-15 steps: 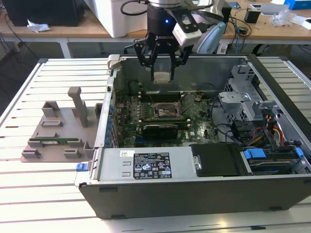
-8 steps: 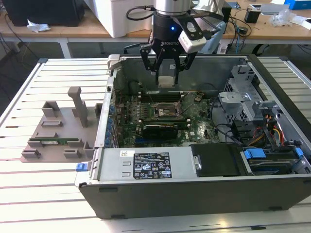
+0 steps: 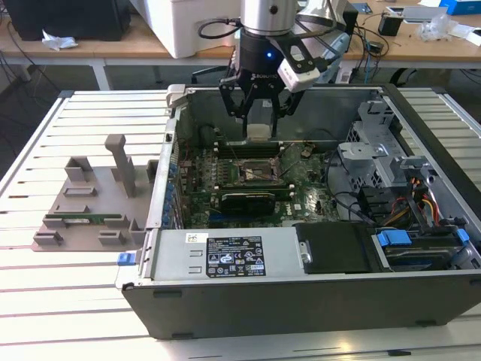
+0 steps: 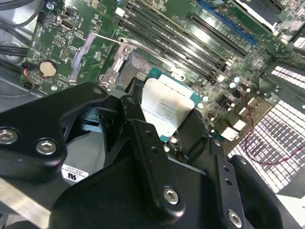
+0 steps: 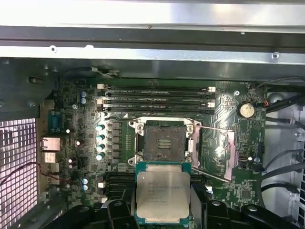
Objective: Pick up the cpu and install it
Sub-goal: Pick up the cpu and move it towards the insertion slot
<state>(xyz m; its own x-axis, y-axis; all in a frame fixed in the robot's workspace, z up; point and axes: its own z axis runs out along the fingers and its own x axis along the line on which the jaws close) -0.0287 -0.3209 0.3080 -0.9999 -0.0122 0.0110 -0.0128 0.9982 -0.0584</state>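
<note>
Hand (image 3: pixel 260 124) pinches the cpu (image 5: pixel 163 194) by two opposite edges, shiny metal top showing in both wrist views. It hangs inside the open computer case (image 3: pixel 301 297), above the motherboard (image 5: pixel 228 114) and near the uncovered socket (image 5: pixel 165 142). Grey fixture tray (image 3: pixel 86 207) sits on the slatted surface (image 3: pixel 45 301) at the exterior view's left.

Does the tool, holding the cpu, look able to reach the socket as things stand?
Probably yes: the tool holds the cpu above the board, the socket lies bare with its plate swung aside, and nothing stands between them.
</note>
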